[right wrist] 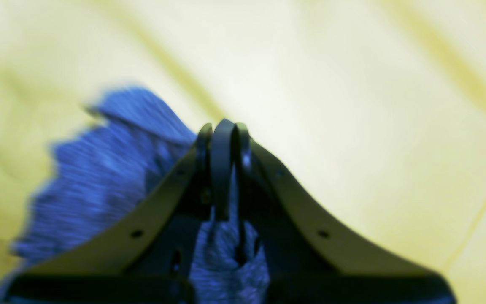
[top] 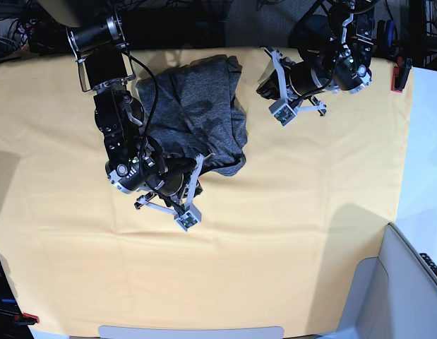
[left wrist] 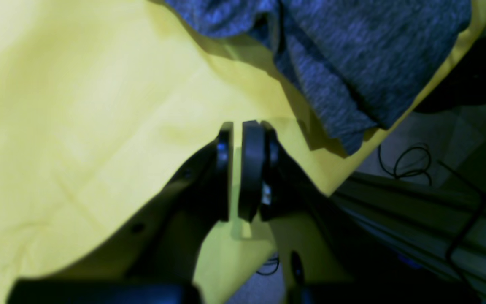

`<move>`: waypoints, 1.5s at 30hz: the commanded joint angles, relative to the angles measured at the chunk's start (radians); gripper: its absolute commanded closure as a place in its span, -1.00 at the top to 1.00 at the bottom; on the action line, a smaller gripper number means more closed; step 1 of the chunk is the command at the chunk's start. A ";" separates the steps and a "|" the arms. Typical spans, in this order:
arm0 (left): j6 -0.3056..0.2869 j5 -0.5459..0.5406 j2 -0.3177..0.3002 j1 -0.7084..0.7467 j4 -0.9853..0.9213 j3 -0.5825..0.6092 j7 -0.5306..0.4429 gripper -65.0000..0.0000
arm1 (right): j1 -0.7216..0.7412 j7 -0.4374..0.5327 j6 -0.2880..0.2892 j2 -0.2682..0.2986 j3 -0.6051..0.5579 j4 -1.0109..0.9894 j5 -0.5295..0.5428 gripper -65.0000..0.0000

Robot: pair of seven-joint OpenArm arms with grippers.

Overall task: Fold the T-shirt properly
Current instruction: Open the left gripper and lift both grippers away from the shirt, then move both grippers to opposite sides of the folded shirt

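The charcoal-grey T-shirt (top: 193,106) lies bunched and rumpled on the yellow tablecloth (top: 289,226) near the far edge. My right gripper (top: 195,169) sits at the shirt's near edge. In the right wrist view this gripper (right wrist: 222,126) is shut, with a fold of the T-shirt (right wrist: 99,177) pinched between its fingers and trailing back to the left. My left gripper (top: 263,90) hovers just right of the shirt. In the left wrist view it (left wrist: 236,126) is shut on nothing, above bare cloth, with the T-shirt (left wrist: 352,50) beyond it near the table's edge.
The tablecloth (left wrist: 78,105) covers the whole table, with creases. Past its edge are metal frame rails (left wrist: 416,211) and loose black cables (left wrist: 407,162). A red clamp (top: 397,78) sits at the far right edge. A grey-white panel (top: 409,282) fills the near right corner.
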 commanded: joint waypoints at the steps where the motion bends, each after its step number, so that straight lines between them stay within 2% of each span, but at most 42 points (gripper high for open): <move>1: 0.000 -0.015 -0.006 -0.006 0.018 -0.001 -0.014 -0.94 | 0.022 -0.006 -0.026 -0.001 0.003 0.042 -0.004 -0.97; 5: 0.000 -0.015 -0.006 -0.007 0.018 0.001 -0.014 -0.94 | 0.005 -0.006 -0.150 0.005 0.003 0.100 -0.006 -0.97; 8: 0.000 -0.015 -0.008 -0.007 0.018 -0.002 -0.014 -0.94 | -0.050 -0.005 -0.190 0.005 0.057 0.165 -0.006 -0.97; 11: 0.000 -0.015 -0.008 -0.007 0.019 -0.002 -0.014 -0.94 | -0.132 -0.005 -0.190 0.009 0.132 0.265 -0.003 -0.97; 15: 0.000 -0.015 -0.008 -0.013 0.019 -0.004 -0.014 -0.94 | -0.273 -0.005 -0.190 0.066 0.210 0.412 -0.001 -1.00; 18: 0.000 -0.015 -0.008 -0.016 0.026 -0.006 -0.025 -0.94 | -0.373 -0.005 -0.190 0.080 0.273 0.461 0.022 -1.00; 21: 0.000 -0.015 -0.008 -0.016 0.064 -0.006 -0.085 -0.94 | -0.443 -0.005 -0.190 0.085 0.382 0.461 0.186 -1.00; 23: 0.000 -0.015 -0.005 -0.018 0.075 -0.006 -0.117 -0.94 | -0.486 -0.005 -0.190 0.085 0.454 0.459 0.334 -1.00; 26: 0.000 -0.015 0.023 -0.059 0.072 -0.001 -0.138 -0.94 | -0.543 -0.005 -0.190 0.085 0.529 0.455 0.436 -1.00; 33: 0.001 -0.013 0.093 -0.174 0.055 0.002 -0.132 -0.94 | -0.601 -0.006 -0.190 0.097 0.540 0.446 0.444 -1.00; 39: 0.001 -0.013 0.159 -0.248 -0.096 0.004 -0.131 -0.94 | -0.598 -0.005 -0.187 0.082 0.538 0.327 0.442 -1.00; 42: 0.001 -0.016 0.173 -0.262 -0.166 0.004 -0.134 -0.94 | -0.601 -0.005 -0.122 0.057 0.534 0.275 0.436 -1.00; 45: 0.001 -0.016 0.192 -0.260 -0.168 0.004 -0.131 -0.94 | -0.601 -0.005 -0.096 0.049 0.534 0.257 0.389 -1.00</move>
